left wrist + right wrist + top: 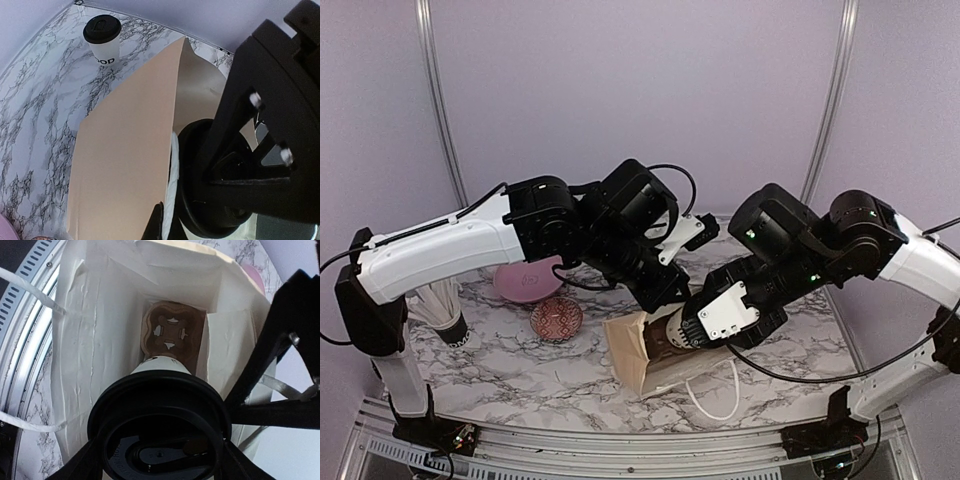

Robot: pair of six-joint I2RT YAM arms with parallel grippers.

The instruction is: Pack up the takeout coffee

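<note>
A takeout coffee [161, 390], a white cup with a black lid, sits between the fingers of my right gripper [160, 460], which is shut on it just below the lid. It hangs tilted in the mouth of a brown paper bag [638, 362] with a white inside [95, 340]. A brown pulp tray [172, 332] lies at the bag's bottom. My left gripper [162, 222] is shut on the bag's white handle and holds the mouth open. A second takeout coffee [102, 40] stands upright on the table beyond the bag.
A pink plate [525, 278] and a small patterned bowl [557, 318] lie left of the bag. A dark cup of white straws [445, 318] stands at the far left. The bag's other white handle sticks out from the rim, above the marble table [520, 370].
</note>
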